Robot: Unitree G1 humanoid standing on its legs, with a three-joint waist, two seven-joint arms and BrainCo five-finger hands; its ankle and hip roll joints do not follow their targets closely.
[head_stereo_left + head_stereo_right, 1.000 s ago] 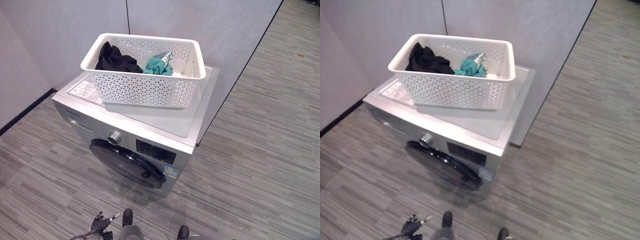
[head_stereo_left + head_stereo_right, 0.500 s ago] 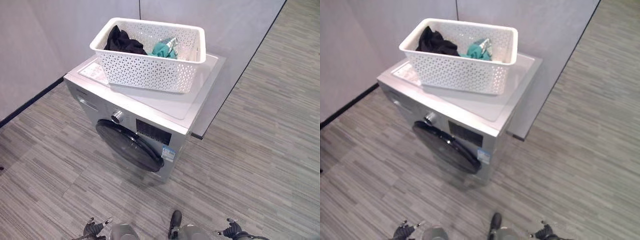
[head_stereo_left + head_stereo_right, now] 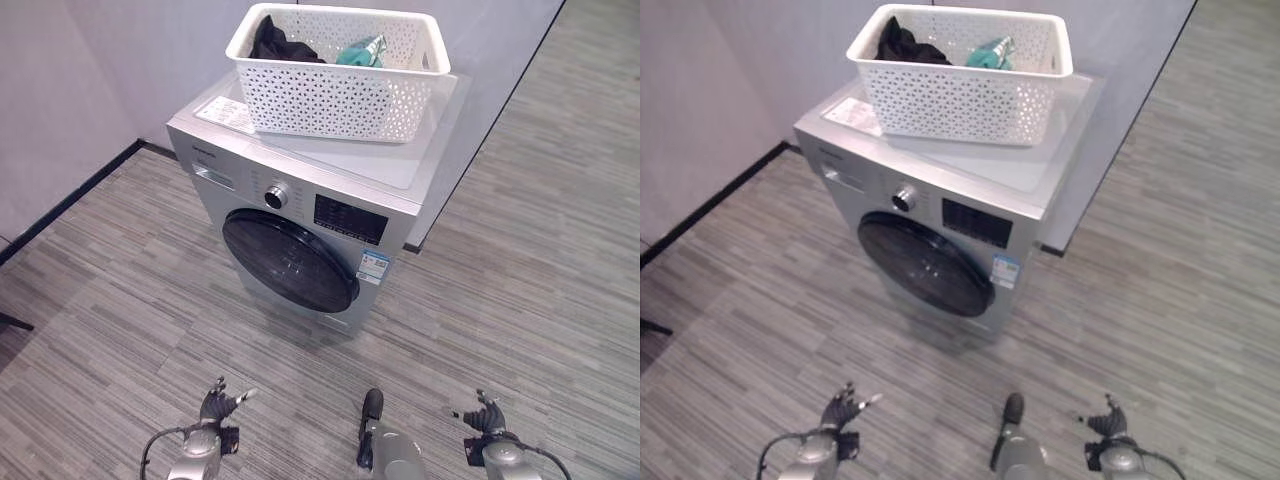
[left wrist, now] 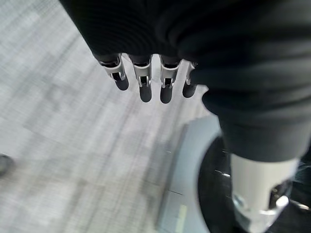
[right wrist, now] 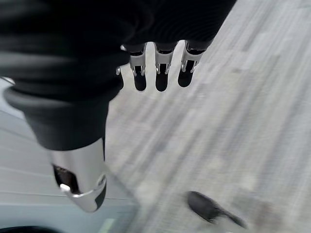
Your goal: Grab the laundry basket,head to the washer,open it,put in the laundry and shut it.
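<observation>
A white perforated laundry basket (image 3: 340, 95) stands on top of a silver front-loading washer (image 3: 400, 170). Inside the basket lie a black garment (image 3: 285, 42) and a teal one (image 3: 360, 50). The washer's dark round door (image 3: 290, 262) is shut. My left hand (image 3: 215, 405) hangs low over the floor in front of the washer, with straight fingers (image 4: 141, 82) and nothing in it. Off to the right, my right hand (image 3: 487, 412) hangs equally low, its fingers (image 5: 160, 73) relaxed and empty. Both hands are well apart from the washer and the basket.
Grey partition walls (image 3: 120, 70) stand behind and to the left of the washer, with a black baseboard (image 3: 70, 200) along the left wall. A dial (image 3: 276, 196) and a dark control panel (image 3: 350, 218) sit above the door. Striped grey floor (image 3: 520, 270) spreads all round.
The camera has moved, so the washer and basket sit higher and farther off in view. Both hands now show at the bottom; the basket has stayed on the washer.
</observation>
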